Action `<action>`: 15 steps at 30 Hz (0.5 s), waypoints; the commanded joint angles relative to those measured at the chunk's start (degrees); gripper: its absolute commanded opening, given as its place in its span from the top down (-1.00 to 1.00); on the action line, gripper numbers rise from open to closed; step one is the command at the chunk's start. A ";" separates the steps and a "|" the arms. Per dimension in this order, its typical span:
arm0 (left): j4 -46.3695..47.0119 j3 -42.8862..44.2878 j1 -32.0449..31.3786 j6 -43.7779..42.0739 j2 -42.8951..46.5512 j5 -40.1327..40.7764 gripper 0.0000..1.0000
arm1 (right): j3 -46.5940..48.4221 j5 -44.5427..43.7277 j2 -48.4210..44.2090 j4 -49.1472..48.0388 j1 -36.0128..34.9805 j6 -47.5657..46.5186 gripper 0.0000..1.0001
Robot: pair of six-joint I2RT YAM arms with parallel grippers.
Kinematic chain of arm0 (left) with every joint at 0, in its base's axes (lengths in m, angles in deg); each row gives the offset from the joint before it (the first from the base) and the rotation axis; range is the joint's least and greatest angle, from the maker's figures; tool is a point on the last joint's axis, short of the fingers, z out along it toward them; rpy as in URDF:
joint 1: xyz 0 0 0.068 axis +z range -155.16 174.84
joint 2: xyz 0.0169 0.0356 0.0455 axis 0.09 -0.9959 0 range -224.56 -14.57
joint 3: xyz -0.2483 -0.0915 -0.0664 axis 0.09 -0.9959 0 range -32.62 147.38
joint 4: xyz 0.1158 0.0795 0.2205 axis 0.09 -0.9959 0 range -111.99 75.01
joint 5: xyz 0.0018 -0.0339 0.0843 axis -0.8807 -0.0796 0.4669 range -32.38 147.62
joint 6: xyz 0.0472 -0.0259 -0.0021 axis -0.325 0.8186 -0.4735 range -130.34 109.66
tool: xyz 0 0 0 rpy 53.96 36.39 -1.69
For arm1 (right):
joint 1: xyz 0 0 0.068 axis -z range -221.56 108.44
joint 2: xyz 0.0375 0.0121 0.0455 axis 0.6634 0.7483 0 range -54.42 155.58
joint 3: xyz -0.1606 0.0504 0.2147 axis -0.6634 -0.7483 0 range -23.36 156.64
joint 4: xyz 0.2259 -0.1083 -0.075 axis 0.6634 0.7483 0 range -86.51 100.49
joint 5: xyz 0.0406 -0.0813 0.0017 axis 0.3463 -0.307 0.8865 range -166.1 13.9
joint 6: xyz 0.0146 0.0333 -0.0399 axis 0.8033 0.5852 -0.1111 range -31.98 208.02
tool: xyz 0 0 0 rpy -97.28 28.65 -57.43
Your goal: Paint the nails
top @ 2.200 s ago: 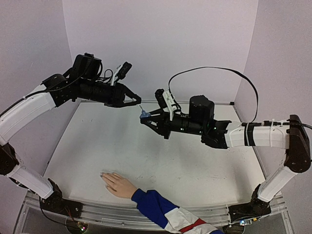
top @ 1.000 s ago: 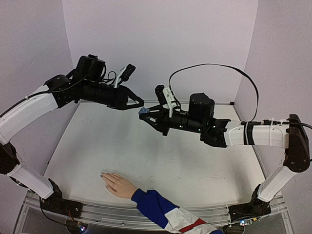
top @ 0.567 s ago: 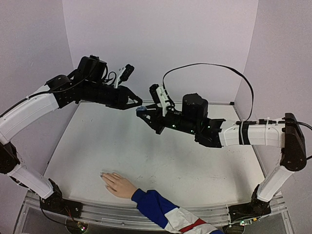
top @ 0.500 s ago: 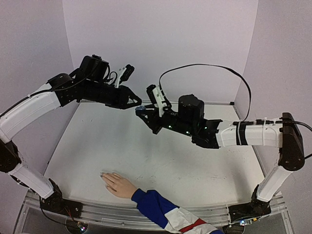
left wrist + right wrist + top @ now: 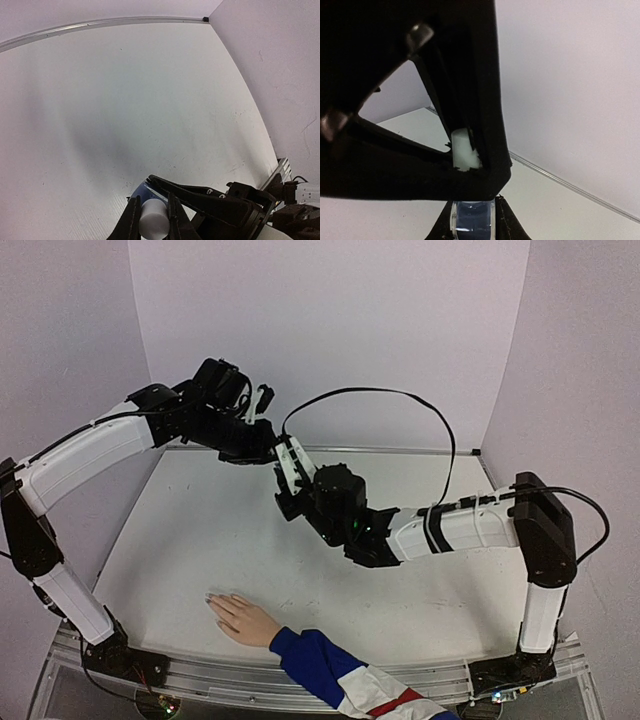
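- Over the last couple of seconds the right arm stretched across towards the far left corner of the worktop. Its claw, which had hung a little apart from the left one, closed the gap.
- The left claw was pinching the white cap, fingers pressed tight on either side of it.
- The right claw was clamped on the small blue bottle, holding it right under that cap. The wrist views showed cap and bottle end to end, apparently seated together.
- Whether a brush hung under the cap could not be seen. Most likely it was inside the bottle, either taking on paint or being closed up.
- The hand lay flat at the near edge, left of middle. Its nails pointed left, and the blue, white and red sleeve trailed off the near edge.
- Both claws were high and well away from the nails, so no painting was under way. The cap would have to come off and travel down to the fingertips first.
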 commanded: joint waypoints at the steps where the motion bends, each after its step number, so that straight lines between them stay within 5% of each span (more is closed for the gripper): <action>1: -5.55 0.29 -0.51 3.81 -2.40 2.27 1.00 | 9.87 -7.21 0.06 -14.92 -0.15 -5.45 1.00; 10: -4.39 -2.42 -0.53 3.80 -3.68 2.19 1.00 | 15.83 -1.38 2.49 -14.12 -0.03 -4.05 1.00; 15: -2.67 -5.02 -0.52 0.57 -3.35 0.26 1.00 | 14.49 10.45 -0.21 -10.88 2.06 -0.90 1.00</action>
